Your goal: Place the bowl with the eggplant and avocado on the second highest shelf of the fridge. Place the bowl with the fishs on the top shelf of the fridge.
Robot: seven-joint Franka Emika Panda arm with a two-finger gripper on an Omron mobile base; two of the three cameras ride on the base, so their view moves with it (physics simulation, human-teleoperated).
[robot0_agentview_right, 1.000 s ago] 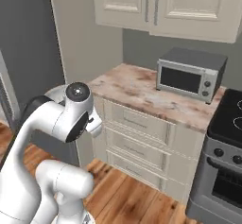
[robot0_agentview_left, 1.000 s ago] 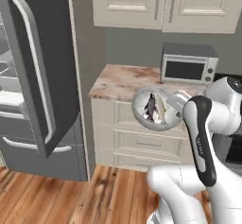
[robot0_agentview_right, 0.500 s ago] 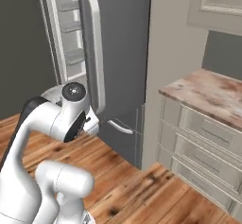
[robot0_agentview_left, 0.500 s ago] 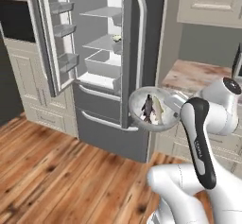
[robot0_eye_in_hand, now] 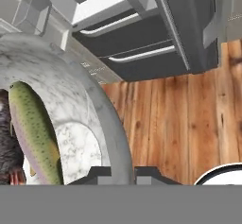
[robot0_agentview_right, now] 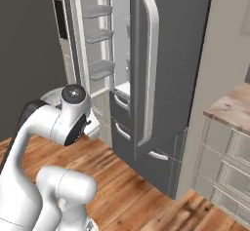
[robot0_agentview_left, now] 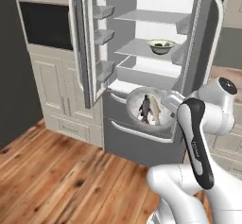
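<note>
Gripper [robot0_eye_in_hand: 124, 175] pinched on rim of stone-look bowl [robot0_agentview_left: 147, 110], two fish [robot0_agentview_left: 149, 109] inside, held in front of fridge [robot0_agentview_left: 156, 53] lower drawers. Fridge doors open (bowl [robot0_agentview_left: 160, 46] on second shelf). Wood floor [robot0_agentview_left: 71, 176] below.

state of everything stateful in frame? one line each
fridge: both upper doors open, lower drawers shut
gripper: shut on the rim of the bowl with the fishs, held in the air before the fridge
fishs: in the held bowl
bowl with the eggplant and avocado: on a fridge shelf
top shelf: bare
</note>
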